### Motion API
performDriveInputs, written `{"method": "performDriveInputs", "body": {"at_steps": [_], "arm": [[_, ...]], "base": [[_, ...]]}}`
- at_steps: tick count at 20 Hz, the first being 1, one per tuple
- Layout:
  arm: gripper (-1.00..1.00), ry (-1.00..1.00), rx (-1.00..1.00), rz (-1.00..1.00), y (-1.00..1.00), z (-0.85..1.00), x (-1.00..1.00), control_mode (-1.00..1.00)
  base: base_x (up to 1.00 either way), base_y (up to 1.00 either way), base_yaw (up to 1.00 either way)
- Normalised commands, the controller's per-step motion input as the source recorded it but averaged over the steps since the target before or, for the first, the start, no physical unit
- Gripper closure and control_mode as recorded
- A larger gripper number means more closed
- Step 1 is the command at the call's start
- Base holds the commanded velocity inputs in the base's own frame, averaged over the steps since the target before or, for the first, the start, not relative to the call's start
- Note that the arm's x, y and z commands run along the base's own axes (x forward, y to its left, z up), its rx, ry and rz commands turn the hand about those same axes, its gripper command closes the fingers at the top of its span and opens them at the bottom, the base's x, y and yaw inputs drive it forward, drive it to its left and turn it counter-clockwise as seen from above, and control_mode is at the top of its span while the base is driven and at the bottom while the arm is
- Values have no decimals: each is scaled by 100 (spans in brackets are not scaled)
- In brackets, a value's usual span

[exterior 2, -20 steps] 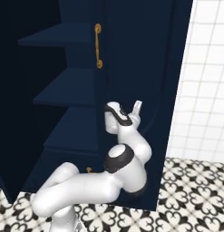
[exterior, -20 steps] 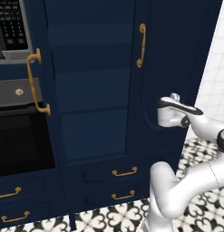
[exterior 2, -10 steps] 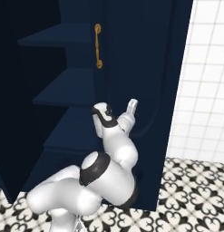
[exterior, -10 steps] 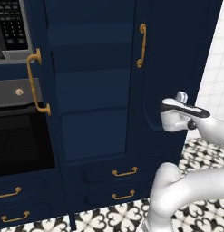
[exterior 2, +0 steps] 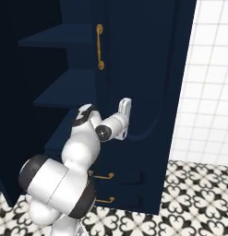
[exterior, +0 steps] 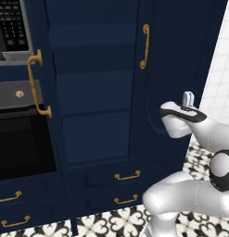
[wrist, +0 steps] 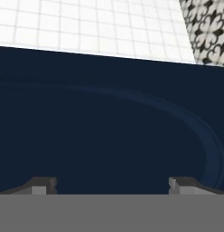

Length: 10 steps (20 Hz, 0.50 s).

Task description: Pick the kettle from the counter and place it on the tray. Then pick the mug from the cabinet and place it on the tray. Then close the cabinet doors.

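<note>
Over the last second my arm has swung its hand right along the right cabinet door (exterior: 181, 65), and the gripper (wrist: 112, 183), jaws spread wide and holding nothing, now faces the arched relief low on that panel; I judge I'm on the door-closing step, with the left door not yet shut. Shelves of the cabinet (exterior 2: 64, 87) look bare; 2 drawers with gold handles sit below, patterned floor tile (exterior 2: 198, 193) and white wall tile to the right.

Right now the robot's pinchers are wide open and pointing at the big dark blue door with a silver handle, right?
Almost. The gripper is open and faces the cabinet door, but its handle is gold, not silver. The left base view shows it.
</note>
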Motion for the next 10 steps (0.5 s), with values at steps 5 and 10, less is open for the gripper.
{"method": "performDriveInputs", "body": {"at_steps": [5,10], "arm": [[-100,-4,1,0,1,86,-52,-100],[-100,-43,49,2,16,25,-59,-100]], "base": [[0,0,0],[0,0,0]]}}
